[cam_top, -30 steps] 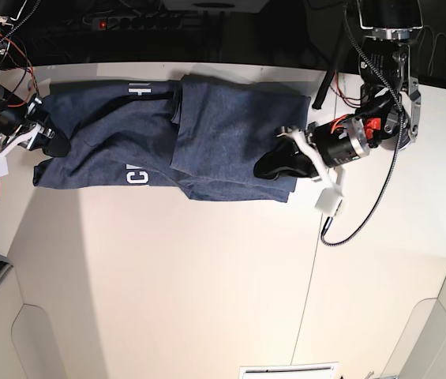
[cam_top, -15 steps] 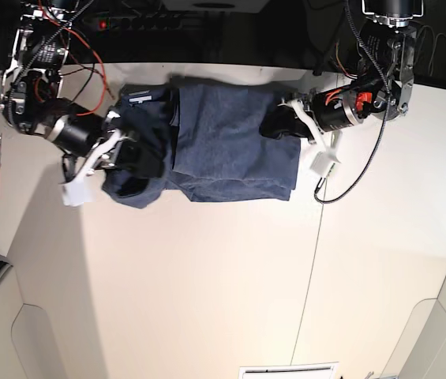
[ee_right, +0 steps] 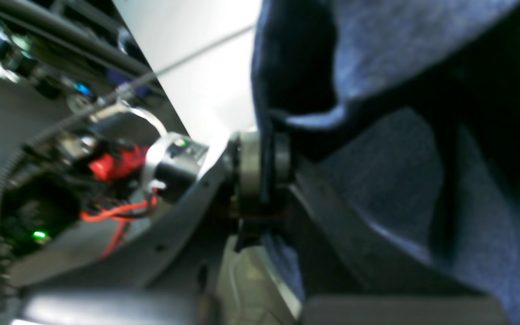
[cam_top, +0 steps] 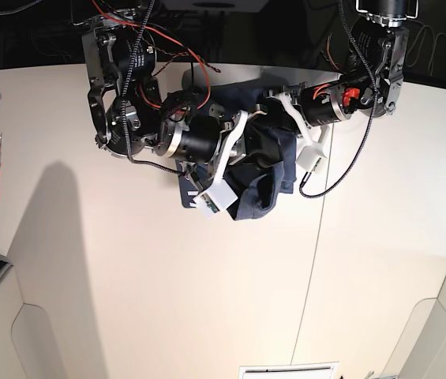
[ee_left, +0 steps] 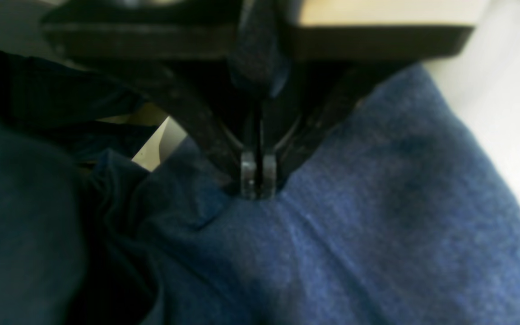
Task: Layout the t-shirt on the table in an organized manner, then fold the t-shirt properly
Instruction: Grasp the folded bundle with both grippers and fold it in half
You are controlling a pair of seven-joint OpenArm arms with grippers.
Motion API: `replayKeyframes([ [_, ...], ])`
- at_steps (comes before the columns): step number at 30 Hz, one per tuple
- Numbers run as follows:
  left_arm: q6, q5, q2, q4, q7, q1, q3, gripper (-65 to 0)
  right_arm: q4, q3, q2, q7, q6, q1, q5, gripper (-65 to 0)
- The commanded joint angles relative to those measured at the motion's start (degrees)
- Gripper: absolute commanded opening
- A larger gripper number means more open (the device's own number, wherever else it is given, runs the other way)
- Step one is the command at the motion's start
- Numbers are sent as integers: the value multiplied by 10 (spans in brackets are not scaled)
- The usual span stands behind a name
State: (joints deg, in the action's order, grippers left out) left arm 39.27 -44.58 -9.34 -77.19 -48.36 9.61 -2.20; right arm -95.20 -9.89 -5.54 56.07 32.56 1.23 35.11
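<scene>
Both jaws pinch t-shirt (cam_top: 266, 178) edges; table (cam_top: 167, 300) bare around.

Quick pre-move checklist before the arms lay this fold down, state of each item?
1. Left tool shut on the t-shirt: ok, cloth pinched between closed tips.
2. Right tool shut on the t-shirt: ok, fabric edge runs between its pads.
3. Shirt flat and aligned: not ok, bunched in a heap between the arms in the base view.
4. Free table in front of the shirt: ok.
5. Arms clear of each other: cannot tell, they sit close over the shirt.
6. Lettering side up or down: cannot tell.
</scene>
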Motion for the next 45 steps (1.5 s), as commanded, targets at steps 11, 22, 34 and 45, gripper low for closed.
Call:
replayKeyframes([
  [11,7,-93,0,-14,5,-23,-1,-650,-10,-50,-4,-34,-2,-9,-34,-431],
  [22,7,-139,0,-145,-67,-23,-36,-650,-10,-51,-4,-36,-2,-9,1,-431],
  [34,7,-68,-1,-158,-123,-19,-94,-650,-10,-51,-15,-36,-2,-9,4,-431],
  [45,-29,30,-42,-158,-123,-19,-94,-650,-10,-51,-15,-36,-2,-9,-4,-431],
])
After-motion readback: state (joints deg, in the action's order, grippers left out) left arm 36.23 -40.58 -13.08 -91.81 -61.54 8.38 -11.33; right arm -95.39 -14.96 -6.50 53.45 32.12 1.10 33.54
